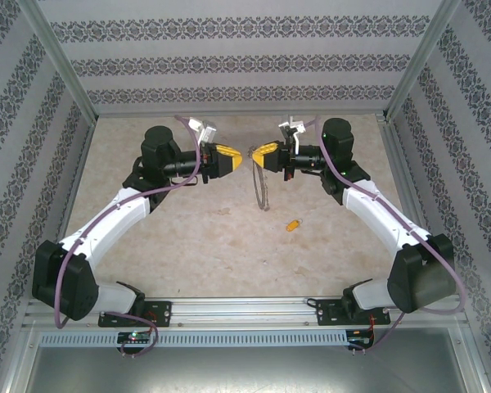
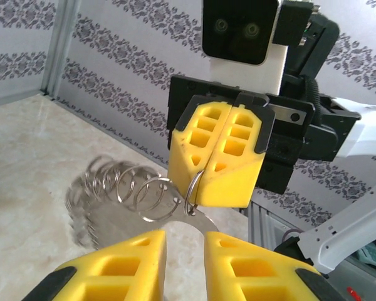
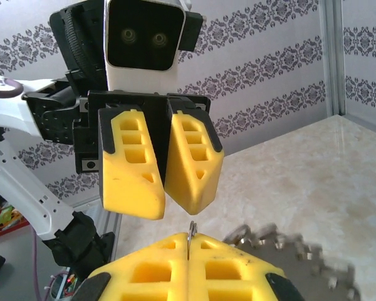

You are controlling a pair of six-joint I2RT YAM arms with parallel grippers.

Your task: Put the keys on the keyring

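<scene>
The keyring [image 1: 262, 187] hangs from my right gripper [image 1: 258, 153], which is shut on its thin silvery rim above the table's middle. In the left wrist view the ring [image 2: 192, 185] comes out from between the right gripper's closed yellow fingers [image 2: 194, 160], and its small silvery wire rings fan out to the left. My left gripper [image 2: 185, 241] faces it tip to tip, open by a narrow gap and holding nothing. The right wrist view shows the ring's edge [image 3: 191, 231] sticking up from my right gripper [image 3: 189, 241], just under the left gripper [image 3: 169, 210]. The small yellow-headed key [image 1: 292, 224] lies on the table.
The beige table [image 1: 188, 246] is walled in by patterned panels on three sides, with metal posts [image 1: 57, 57] at the back corners. Both arm bases sit on the rail [image 1: 245, 309] at the near edge.
</scene>
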